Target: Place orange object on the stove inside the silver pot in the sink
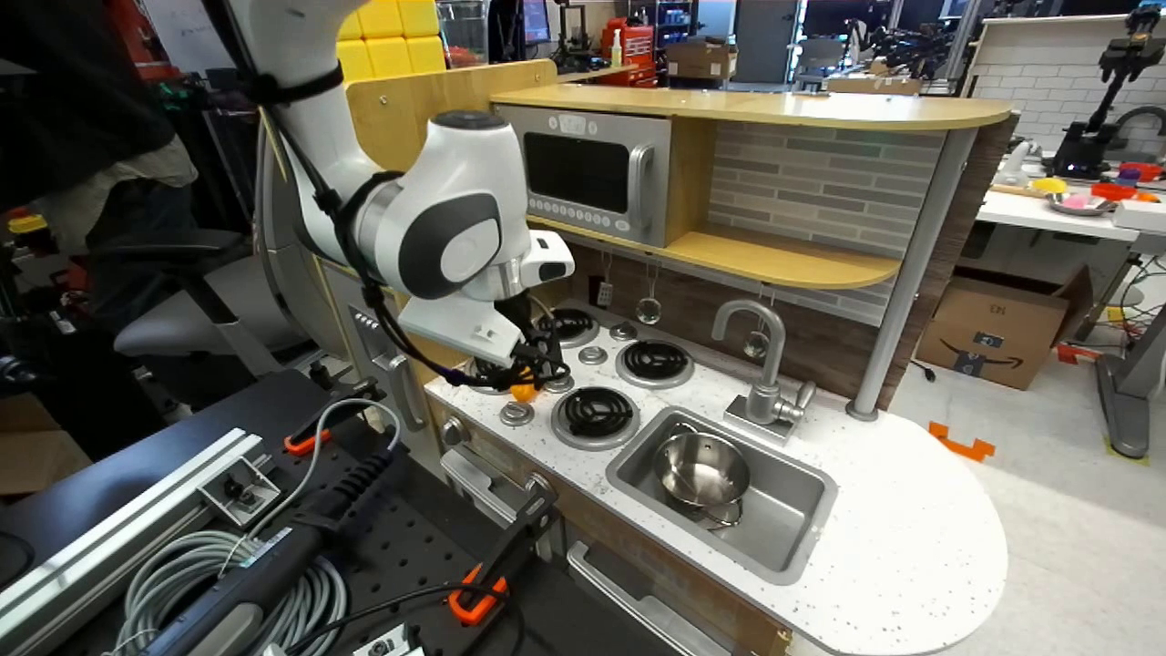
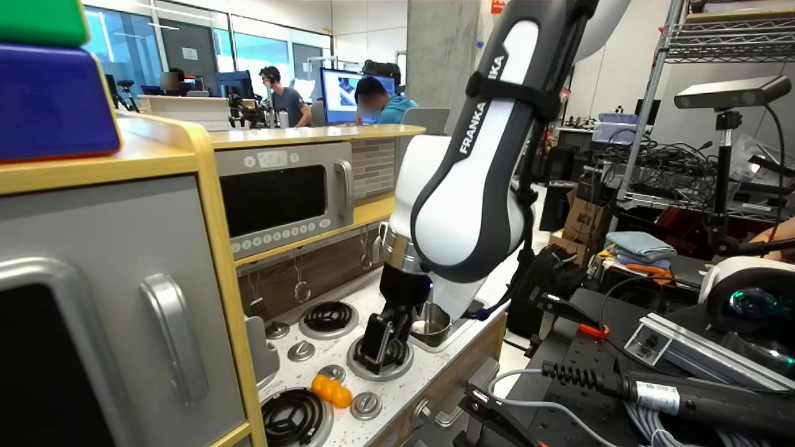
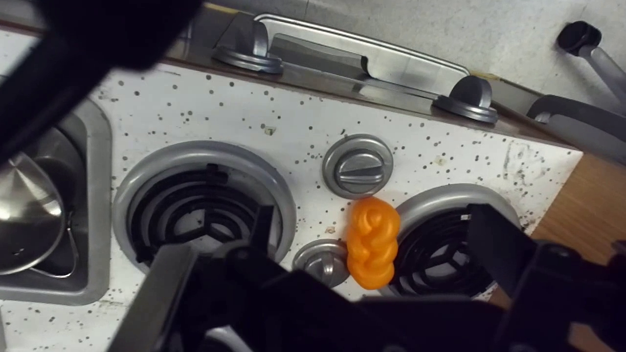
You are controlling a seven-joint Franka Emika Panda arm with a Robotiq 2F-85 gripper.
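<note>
The orange object, a lumpy braided shape, lies on the stove top between two knobs, against the rim of a burner. It shows in both exterior views (image 1: 523, 392) (image 2: 331, 391) and in the wrist view (image 3: 373, 243). My gripper (image 3: 371, 220) is open and empty above it, with the object between the spread fingers in the wrist view. The gripper also shows in both exterior views (image 1: 539, 360) (image 2: 377, 354). The silver pot (image 1: 703, 474) stands upright in the sink (image 1: 815, 533) and looks empty. It is partly cut off in the wrist view (image 3: 27, 220) and partly hidden in an exterior view (image 2: 431, 326).
Black coil burners (image 1: 597, 415) and raised grey knobs (image 3: 358, 167) surround the orange object. A grey faucet (image 1: 770, 364) rises behind the sink. A microwave (image 1: 592, 173) and shelf overhang the stove's back. A tall cabinet (image 2: 124, 279) stands beside the stove.
</note>
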